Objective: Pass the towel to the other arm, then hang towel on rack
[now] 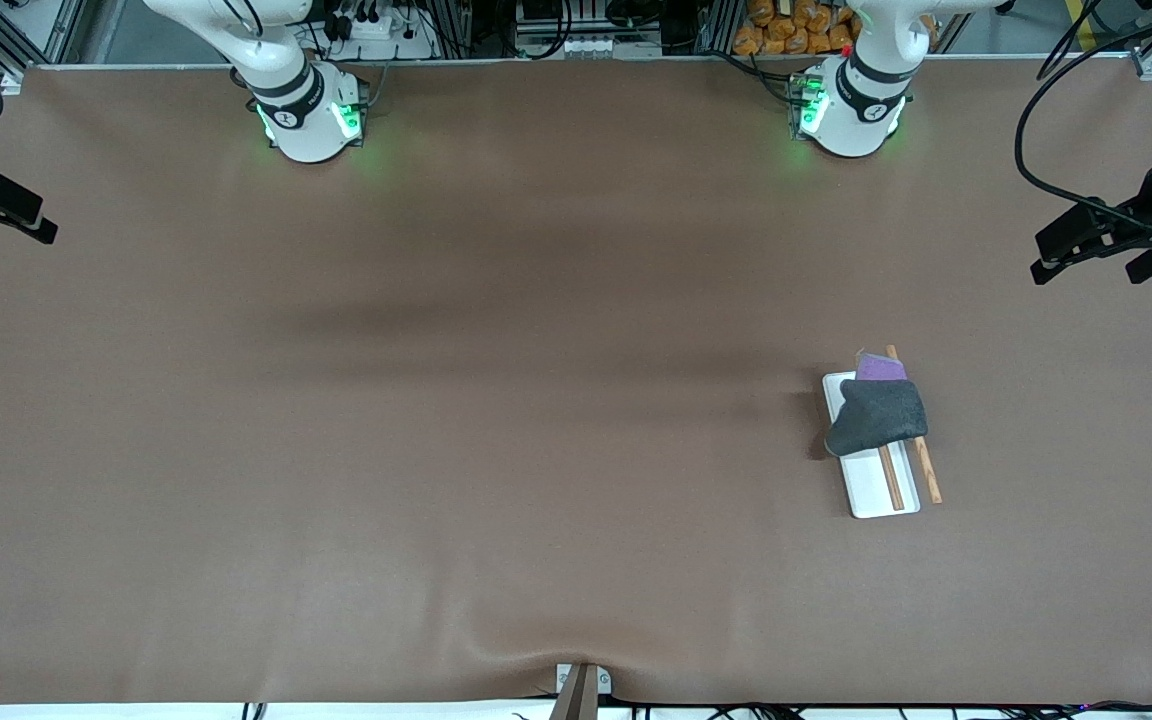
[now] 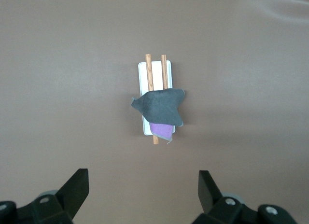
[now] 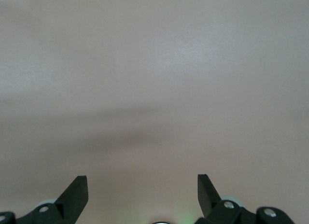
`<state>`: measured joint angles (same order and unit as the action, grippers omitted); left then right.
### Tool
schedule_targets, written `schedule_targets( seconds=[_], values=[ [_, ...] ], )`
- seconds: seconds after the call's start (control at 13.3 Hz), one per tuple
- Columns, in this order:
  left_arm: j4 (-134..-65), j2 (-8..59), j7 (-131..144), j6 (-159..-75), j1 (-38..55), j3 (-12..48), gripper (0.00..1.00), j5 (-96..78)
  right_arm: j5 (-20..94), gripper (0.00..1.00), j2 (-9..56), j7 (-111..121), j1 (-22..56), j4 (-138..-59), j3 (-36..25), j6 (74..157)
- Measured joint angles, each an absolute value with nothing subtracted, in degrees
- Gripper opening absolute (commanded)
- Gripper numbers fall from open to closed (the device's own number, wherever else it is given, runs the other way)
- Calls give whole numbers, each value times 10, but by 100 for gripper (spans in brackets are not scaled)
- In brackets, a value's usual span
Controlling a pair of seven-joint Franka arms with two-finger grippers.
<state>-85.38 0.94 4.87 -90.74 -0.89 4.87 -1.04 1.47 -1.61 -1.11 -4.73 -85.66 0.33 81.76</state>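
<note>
My left gripper (image 2: 143, 197) hangs spread wide and empty above the soft dark grey and purple towel (image 2: 161, 109), which drapes over the two thin wooden rods of the white-based rack (image 2: 155, 69). My right gripper (image 3: 143, 197) waits, splayed, over bare brown table (image 3: 154, 64).

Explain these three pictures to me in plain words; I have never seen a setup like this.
Two white robot arms are bolted along one edge of a brown table. One picture looks down from across the table; the other two come from cameras on each arm's wrist. The left gripper and right gripper are both open, holding nothing, waiting up off the surface at either end. On the table sits a small rack with two wooden rods, and a grey-and-purple towel is draped over them.
</note>
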Motion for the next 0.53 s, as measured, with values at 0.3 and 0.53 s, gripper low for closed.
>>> schedule_targets(
  seconds=[0.3, 0.53],
  values=[
    [-869, -8, 49, -904, 11, 27, 100, -10, 15, 100, -16, -11, -47, -856, 3, 818],
    [-871, -11, 49, -904, 19, 16, 100, -10, 15, 100, -16, -11, -47, -855, 3, 818]
  ],
)
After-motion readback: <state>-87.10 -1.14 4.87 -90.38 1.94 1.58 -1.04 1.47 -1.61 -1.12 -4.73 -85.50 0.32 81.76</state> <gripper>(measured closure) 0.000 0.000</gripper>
